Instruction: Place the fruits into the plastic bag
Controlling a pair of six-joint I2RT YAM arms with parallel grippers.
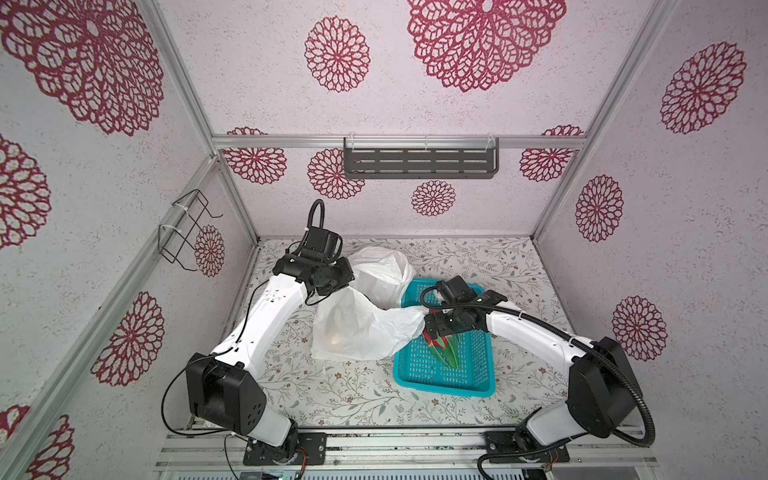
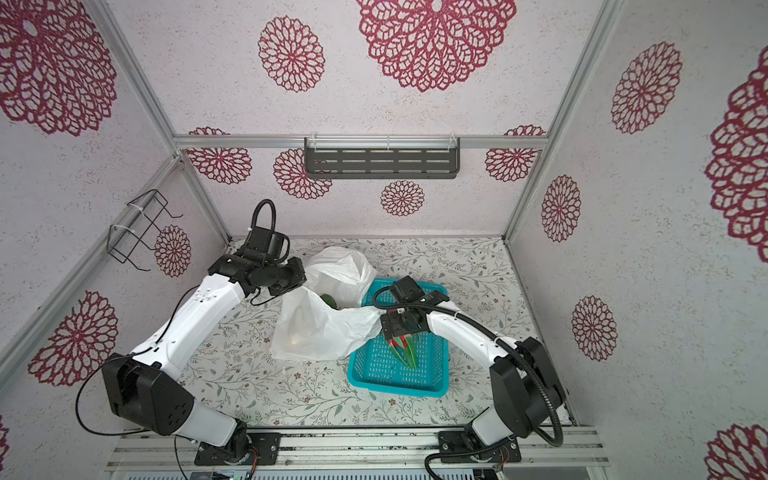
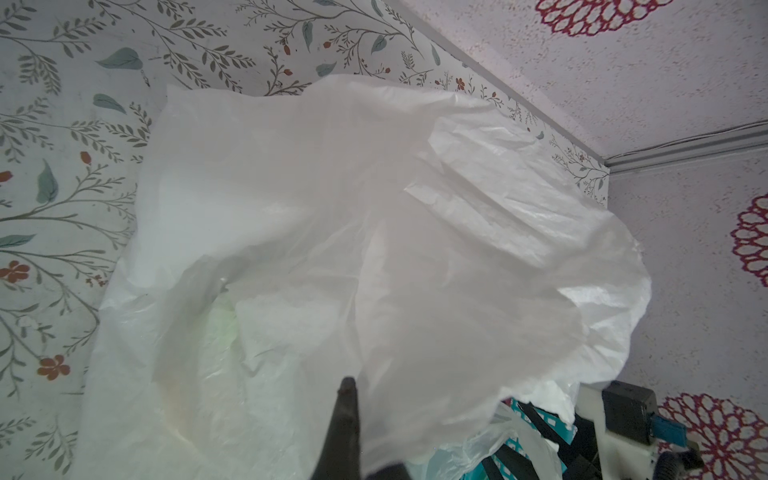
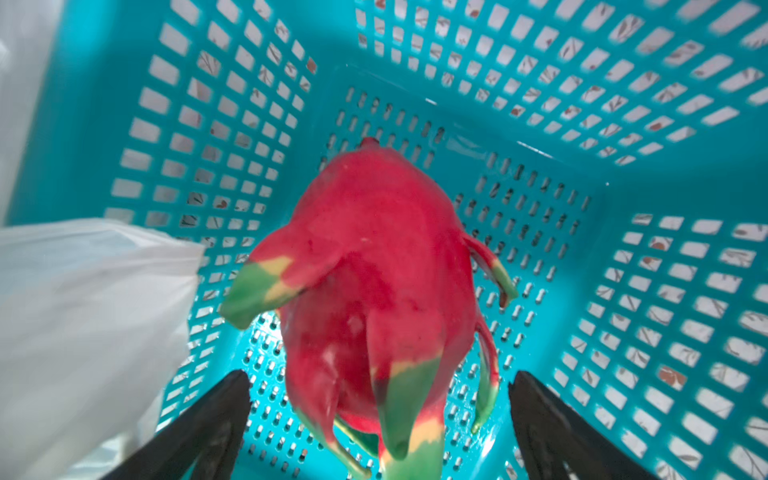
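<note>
Left gripper (image 3: 351,399): clenched on a fold of the plastic bag (image 1: 357,328), holding the film raised. The bag rests on the surface (image 1: 332,395) at 9 o'clock of the teal perforated basket (image 1: 444,380), with one edge draped over its rim. Right gripper (image 4: 380,374): released, jaws wide, one on each side of the dragon fruit (image 4: 374,249), which lies on the basket floor. A green avocado (image 2: 328,300) shows in the bag mouth.

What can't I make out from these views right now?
- Fruits inside the plastic bag: only faint shapes through film in both top views.
- Left claw pinch point: bag film covers it, left wrist view.
- Dragon fruit near end: cut off by the right wrist view's edge.
</note>
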